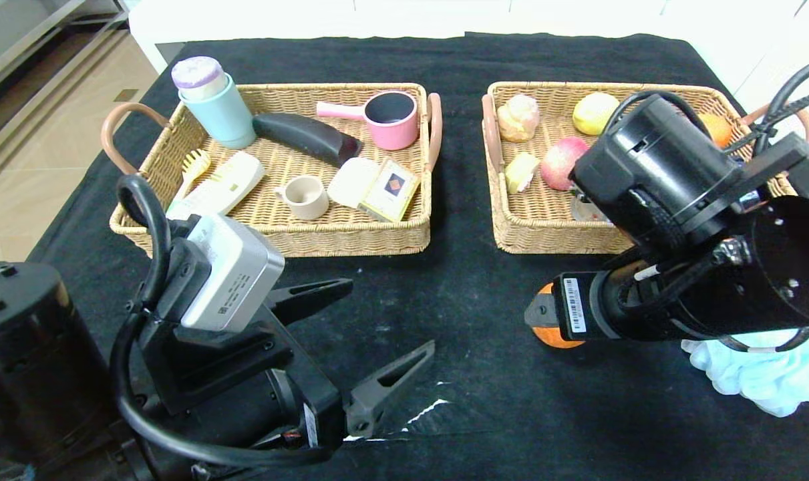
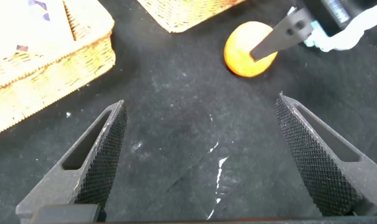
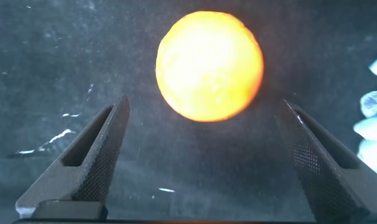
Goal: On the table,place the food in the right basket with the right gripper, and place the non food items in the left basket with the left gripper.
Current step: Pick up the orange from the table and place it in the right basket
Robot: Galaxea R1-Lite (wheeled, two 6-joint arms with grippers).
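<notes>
Counter (image 1: 471,67) draped in black cloth, with a small white tear (image 1: 425,411) near its front edge.

Orange (image 1: 552,334) on the cloth, in front of the right basket (image 1: 544,227) and apart from it, mostly hidden behind the right arm in the head view. Right gripper (image 3: 204,155) low over the orange, jaws spread wide with one finger on either side of the fruit, neither touching it. Nothing gripped.

Pale-blue bath pouf (image 1: 758,374) on the cloth just to the right of the orange, partly under the right arm.

Right basket behind the orange: pink-red peach (image 1: 561,162) inside, a yellow lemon (image 1: 594,112) behind it, two pale bread-like pieces (image 1: 519,117) at the left end, a second orange fruit (image 1: 715,127) at the far right corner, half hidden by the arm.

Left basket (image 1: 351,237) to the left of the right basket, a strip of black cloth between them. Inside: mint cup (image 1: 220,110) with a white bottle standing in it, pink pot (image 1: 391,119), dark curved object (image 1: 307,137), small beige cup (image 1: 304,197), cream-green card box (image 1: 391,189), white shampoo bottle (image 1: 220,187) lying flat.

Left gripper (image 2: 201,158) in front of the left basket, to the left of the orange, over bare cloth close to the tear. Jaws wide apart, empty.
</notes>
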